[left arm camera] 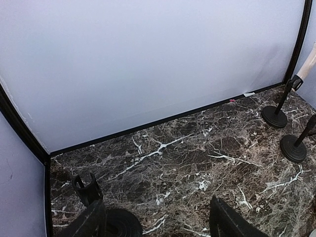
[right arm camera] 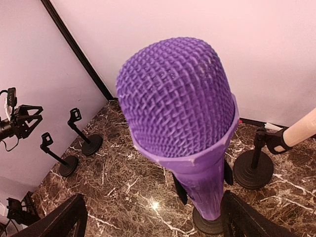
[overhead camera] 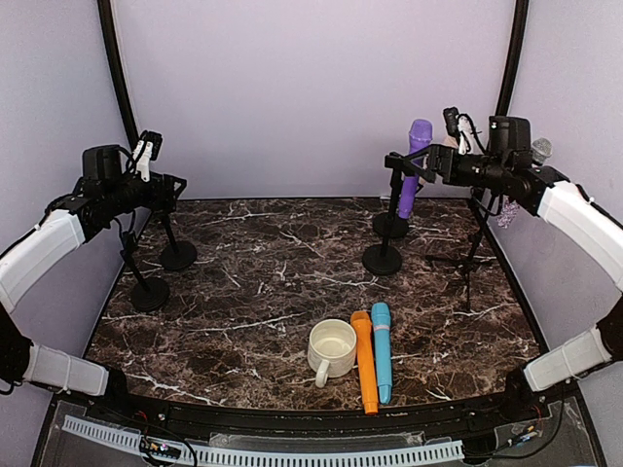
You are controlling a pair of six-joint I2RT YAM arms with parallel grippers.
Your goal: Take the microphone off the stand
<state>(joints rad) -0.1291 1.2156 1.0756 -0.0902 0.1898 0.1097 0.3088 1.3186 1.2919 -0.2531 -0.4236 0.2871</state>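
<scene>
A purple microphone (overhead camera: 414, 165) stands upright in the clip of a black round-based stand (overhead camera: 383, 258) at the back right. In the right wrist view its mesh head (right arm camera: 177, 98) is large in the upper middle of the frame and its handle runs down to the stand base (right arm camera: 205, 225). My right gripper (overhead camera: 402, 163) is open, one finger on each side of the handle (right arm camera: 155, 210), the right finger (right arm camera: 247, 219) the closer one; I see no contact. My left gripper (overhead camera: 164, 187) is open and empty (left arm camera: 158, 224), high at the far left above an empty stand (left arm camera: 118, 224).
Two empty stands (overhead camera: 177, 255) (overhead camera: 149, 292) are at the left. A beige microphone on a stand (right arm camera: 301, 131) and a tripod stand (overhead camera: 465, 263) with a silver microphone (overhead camera: 541, 149) are at the right. A white mug (overhead camera: 331, 348), an orange microphone (overhead camera: 365, 362) and a blue one (overhead camera: 382, 350) lie at the front.
</scene>
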